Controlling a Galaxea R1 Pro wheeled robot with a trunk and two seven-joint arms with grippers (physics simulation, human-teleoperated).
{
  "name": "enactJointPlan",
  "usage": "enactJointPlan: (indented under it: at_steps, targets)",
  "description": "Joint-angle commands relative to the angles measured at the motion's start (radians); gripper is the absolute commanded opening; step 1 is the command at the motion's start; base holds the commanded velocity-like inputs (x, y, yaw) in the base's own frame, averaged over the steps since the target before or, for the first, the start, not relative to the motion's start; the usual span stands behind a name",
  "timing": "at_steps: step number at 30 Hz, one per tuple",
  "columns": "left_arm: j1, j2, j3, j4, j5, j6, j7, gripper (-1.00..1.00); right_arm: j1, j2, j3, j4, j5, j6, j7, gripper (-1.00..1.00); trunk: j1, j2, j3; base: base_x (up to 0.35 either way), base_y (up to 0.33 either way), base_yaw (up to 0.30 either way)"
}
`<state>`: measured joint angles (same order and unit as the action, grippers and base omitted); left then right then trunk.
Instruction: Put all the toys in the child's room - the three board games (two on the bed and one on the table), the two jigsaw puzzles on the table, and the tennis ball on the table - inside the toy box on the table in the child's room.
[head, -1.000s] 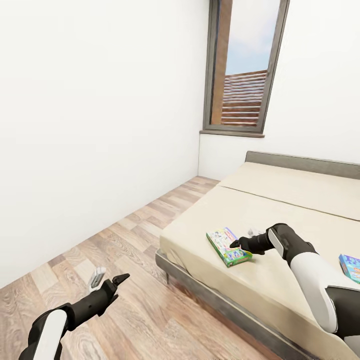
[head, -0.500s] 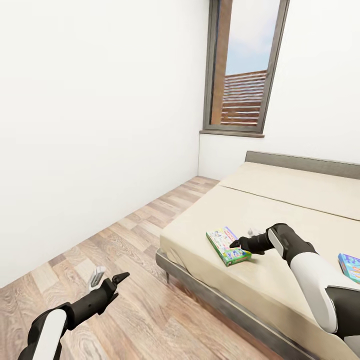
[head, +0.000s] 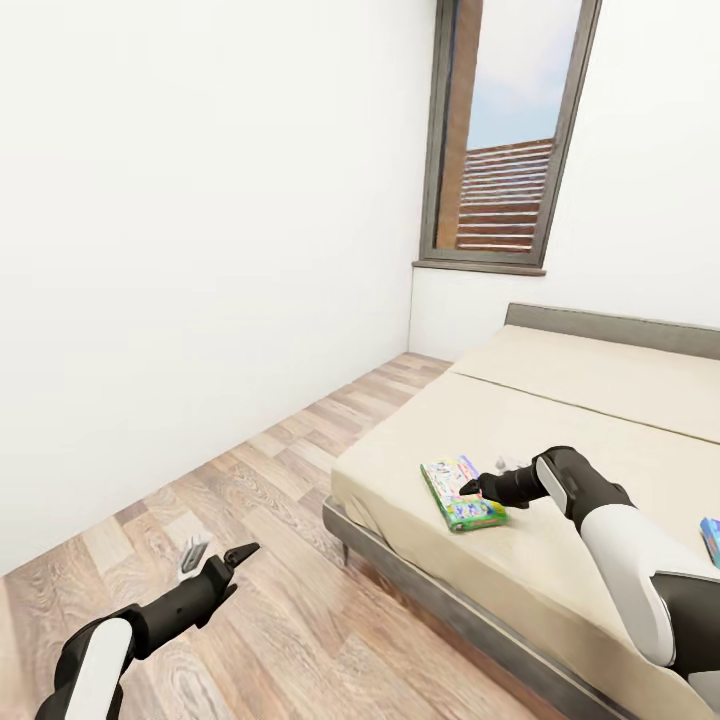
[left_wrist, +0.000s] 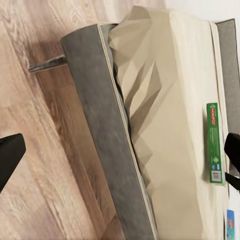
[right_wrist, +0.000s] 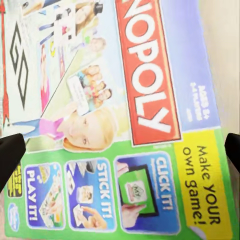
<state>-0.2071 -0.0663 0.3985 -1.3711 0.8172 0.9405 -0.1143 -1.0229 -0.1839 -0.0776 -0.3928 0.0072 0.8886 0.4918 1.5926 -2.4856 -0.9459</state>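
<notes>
Right claw (head: 478, 487) is hovering released over the board game (head: 459, 494) lying flat on the bed (head: 560, 400); left claw (head: 215, 556), also released, is hanging above the floor (head: 290, 600).

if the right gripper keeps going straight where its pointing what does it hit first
Most likely the board game on the bed. The right gripper sits right at the box's edge, and the right wrist view looks straight onto its printed lid between open fingers. Contact can't be confirmed; depth is unclear.
</notes>
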Motion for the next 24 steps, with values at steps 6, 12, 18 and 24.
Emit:
enactJointPlan:
  at_steps: [6, 12, 18, 24]
  targets:
    - [-0.001, -0.001, 0.003, 0.0, -0.009, 0.006, -0.011, 1.0, 0.0, 0.0, -0.005, -0.001, 0.001, 0.006, 0.002, 1.0, 0.0, 0.0, -0.001, 0.0, 0.0, 0.248]
    - [-0.001, -0.001, 0.003, 0.0, -0.009, 0.006, -0.012, 1.0, 0.0, 0.0, -0.005, -0.001, 0.001, 0.006, 0.002, 1.0, 0.0, 0.0, -0.001, 0.0, 0.0, 0.215]
    - [0.0, -0.001, 0.003, 0.0, -0.009, 0.006, -0.013, 1.0, 0.0, 0.0, -0.006, -0.001, 0.001, 0.006, 0.002, 1.0, 0.0, 0.0, -0.001, 0.0, 0.0, 0.093]
    - [-0.001, -0.001, 0.003, 0.0, -0.009, 0.006, -0.012, 1.0, 0.0, 0.0, -0.006, -0.001, 0.001, 0.006, 0.002, 1.0, 0.0, 0.0, -0.001, 0.0, 0.0, 0.037]
